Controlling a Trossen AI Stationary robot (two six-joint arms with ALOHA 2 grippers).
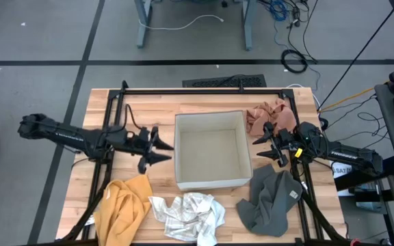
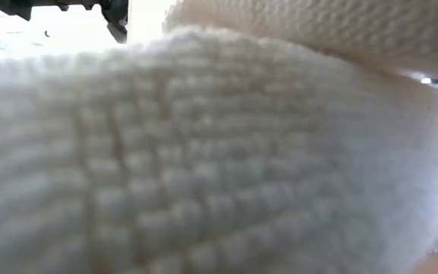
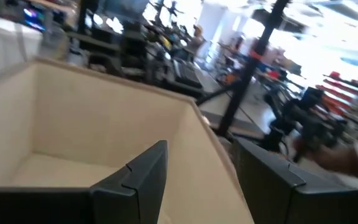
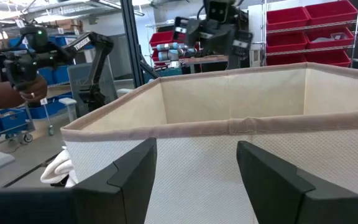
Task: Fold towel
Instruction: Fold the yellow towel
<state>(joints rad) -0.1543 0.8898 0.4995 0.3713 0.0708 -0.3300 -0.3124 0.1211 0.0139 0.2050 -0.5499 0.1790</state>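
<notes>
Flanking the fabric bin (image 1: 209, 150), left pincer (image 1: 164, 150) and right pincer (image 1: 260, 147) gape wide, holding nothing.

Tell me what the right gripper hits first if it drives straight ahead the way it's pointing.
Most likely the fabric bin: the right gripper, jaws open, points at the bin's near wall, which fills the lower part of its wrist view. Nothing shows between them, though the gap's depth is unclear.

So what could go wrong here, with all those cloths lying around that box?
Both grippers, left and right, hover open beside the box, so a reach might knock it aside. The four towels, yellow, white, grey and pink, lie crumpled, so a corner may be hard to grab. White cloth fills the low view.
</notes>
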